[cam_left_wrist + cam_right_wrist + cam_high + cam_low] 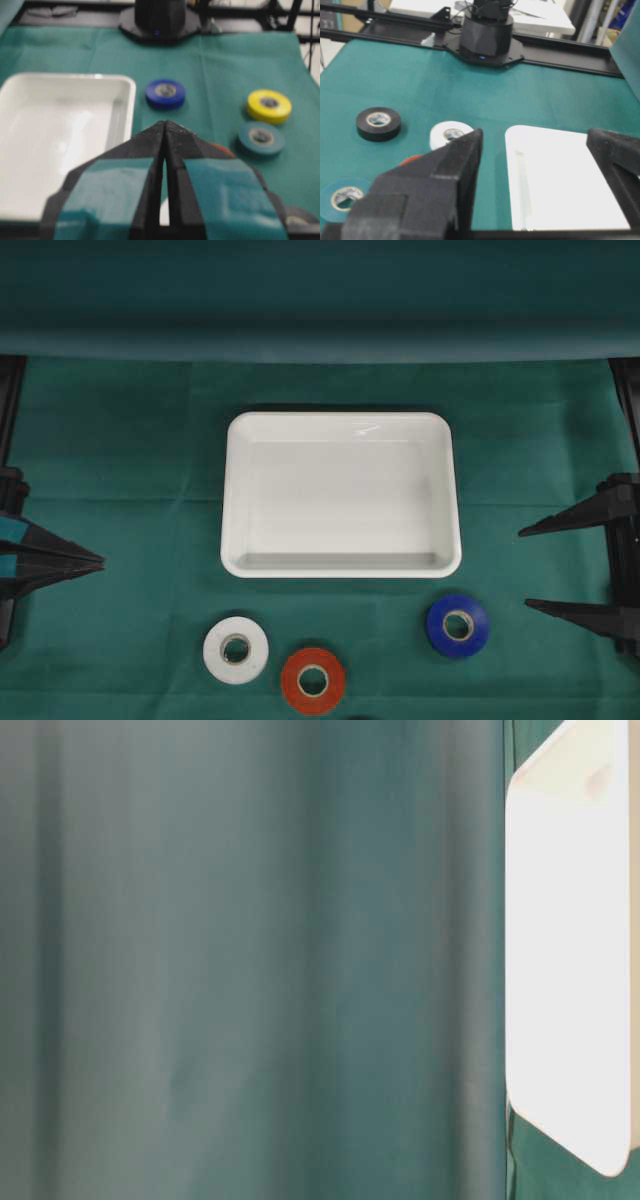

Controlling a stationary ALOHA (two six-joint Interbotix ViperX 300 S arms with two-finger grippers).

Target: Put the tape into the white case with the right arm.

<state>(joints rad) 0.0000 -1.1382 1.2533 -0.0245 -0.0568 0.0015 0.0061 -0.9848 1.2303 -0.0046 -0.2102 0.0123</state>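
Observation:
The white case (340,495) lies empty in the middle of the green cloth, and it also shows as the white case (565,180) and the white case (65,140). In front of it lie a white tape (236,649), a red tape (313,680) and a blue tape (458,625). My right gripper (524,568) hovers open at the right edge, level with the case's front half, nothing between its fingers (470,150). The blue tape is the roll closest to it. My left gripper (100,562) with light-blue patches points in from the left edge, shut and empty.
More rolls lie toward the table's front: a yellow tape (269,106), a teal tape (261,137) and a black tape (378,123). The opposite arm's black base (487,37) stands at the far side. The table-level view is a blur of green cloth (250,960) with the white case at its right edge.

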